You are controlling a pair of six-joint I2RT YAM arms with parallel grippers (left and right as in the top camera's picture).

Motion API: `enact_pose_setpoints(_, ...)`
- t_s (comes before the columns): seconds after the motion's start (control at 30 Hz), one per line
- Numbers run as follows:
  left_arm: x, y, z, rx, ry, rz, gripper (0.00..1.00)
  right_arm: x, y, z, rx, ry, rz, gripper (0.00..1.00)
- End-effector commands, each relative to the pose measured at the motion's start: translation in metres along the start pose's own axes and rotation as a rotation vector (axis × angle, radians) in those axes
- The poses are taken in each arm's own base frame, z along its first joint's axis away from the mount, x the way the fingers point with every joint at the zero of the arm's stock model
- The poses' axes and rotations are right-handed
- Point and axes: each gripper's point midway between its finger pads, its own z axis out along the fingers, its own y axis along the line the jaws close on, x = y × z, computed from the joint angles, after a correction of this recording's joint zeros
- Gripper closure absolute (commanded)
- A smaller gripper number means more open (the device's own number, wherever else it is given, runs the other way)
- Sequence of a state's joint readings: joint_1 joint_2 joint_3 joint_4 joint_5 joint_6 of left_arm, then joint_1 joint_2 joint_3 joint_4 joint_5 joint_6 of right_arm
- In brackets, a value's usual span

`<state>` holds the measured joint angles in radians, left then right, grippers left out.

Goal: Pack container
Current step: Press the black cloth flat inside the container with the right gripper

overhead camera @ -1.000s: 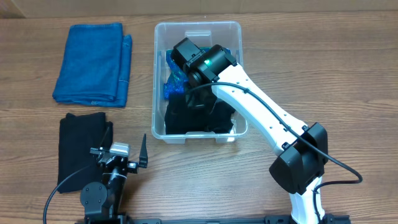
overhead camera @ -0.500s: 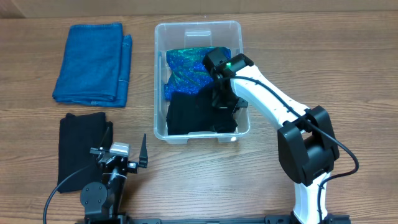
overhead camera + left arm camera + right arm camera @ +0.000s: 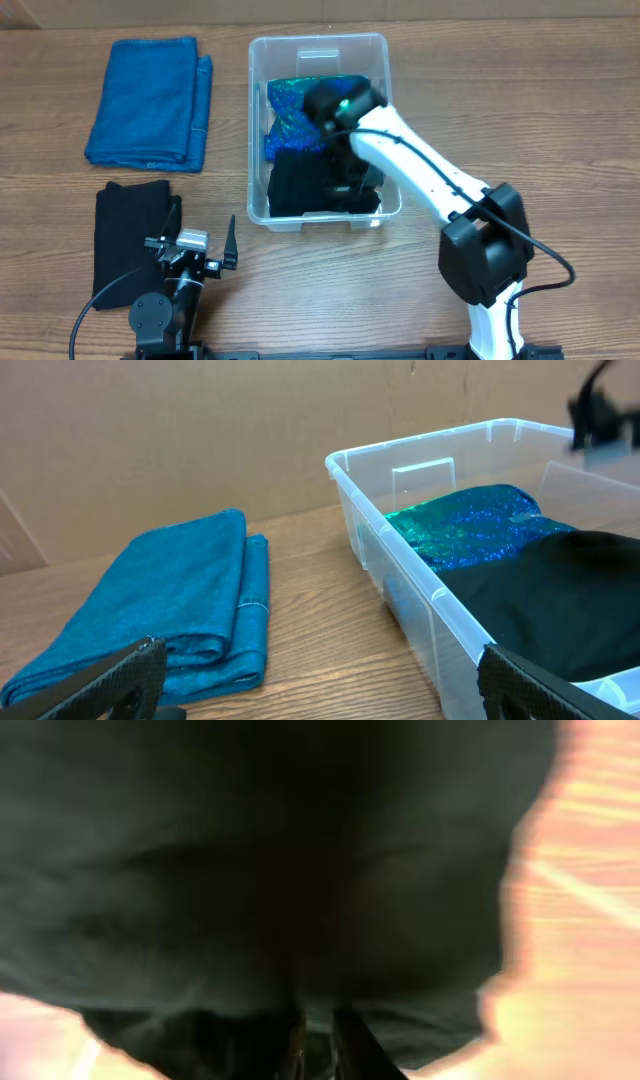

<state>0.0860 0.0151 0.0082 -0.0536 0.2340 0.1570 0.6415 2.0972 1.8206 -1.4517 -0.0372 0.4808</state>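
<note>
The clear container (image 3: pixel 256 120) stands at the middle back of the table; it also shows at the right of the left wrist view (image 3: pixel 400 510). Inside lie a glittery blue-green cloth (image 3: pixel 290 105) at the back and a black cloth (image 3: pixel 300 185) at the front. My right gripper (image 3: pixel 345 185) reaches down into the bin's front right part. In the right wrist view its fingers (image 3: pixel 320 1030) are close together, pinching the black cloth (image 3: pixel 250 840), which fills that view. My left gripper (image 3: pixel 195 250) is open and empty near the table's front left (image 3: pixel 320 690).
A folded blue towel (image 3: pixel 150 100) lies at the back left, also seen in the left wrist view (image 3: pixel 170 600). A folded black cloth (image 3: pixel 130 235) lies at the front left, beside my left arm's base.
My right arm swung right across the bin, then came back left and lower onto the black cloth. The left arm has not moved.
</note>
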Motion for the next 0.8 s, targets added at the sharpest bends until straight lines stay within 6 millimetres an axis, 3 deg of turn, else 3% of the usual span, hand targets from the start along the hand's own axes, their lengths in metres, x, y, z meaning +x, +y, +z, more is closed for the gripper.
enact_pose_setpoints(0.0, 0.0, 0.002, 0.0, -0.012, -0.005, -0.01, 0.0, 0.019, 0.009, 0.026, -0.047, 0.077, -0.016, 0.87)
enact_pose_setpoints(0.1, 0.0, 0.002, 0.0, -0.012, -0.005, -0.009, 0.0, 0.018, 0.009, 0.038, -0.063, 0.077, -0.007, 0.88)
enact_pose_setpoints(0.2, 0.0, 0.002, 0.0, -0.012, -0.005, -0.009, 0.0, 0.001, 0.016, 0.03, -0.087, 0.008, -0.002, 0.89)
enact_pose_setpoints(0.27, 0.0, 0.002, 0.0, -0.012, -0.005, -0.009, 0.0, -0.008, 0.018, 0.013, -0.086, -0.033, 0.006, 0.89)
enact_pose_setpoints(0.37, 0.0, 0.002, 0.0, -0.012, -0.005, -0.01, 0.0, -0.026, 0.018, -0.038, -0.071, -0.142, 0.004, 0.87)
enact_pose_setpoints(0.47, 0.0, 0.002, 0.0, -0.012, -0.005, -0.009, 0.0, -0.039, 0.019, -0.058, -0.082, -0.21, 0.011, 0.84)
enact_pose_setpoints(0.63, 0.0, 0.002, 0.0, -0.012, -0.005, -0.01, 0.0, -0.04, 0.004, -0.042, -0.019, -0.199, 0.026, 0.82)
enact_pose_setpoints(0.77, 0.0, 0.002, 0.0, -0.012, -0.005, -0.009, 0.0, -0.034, -0.006, -0.004, 0.023, -0.147, 0.037, 0.77)
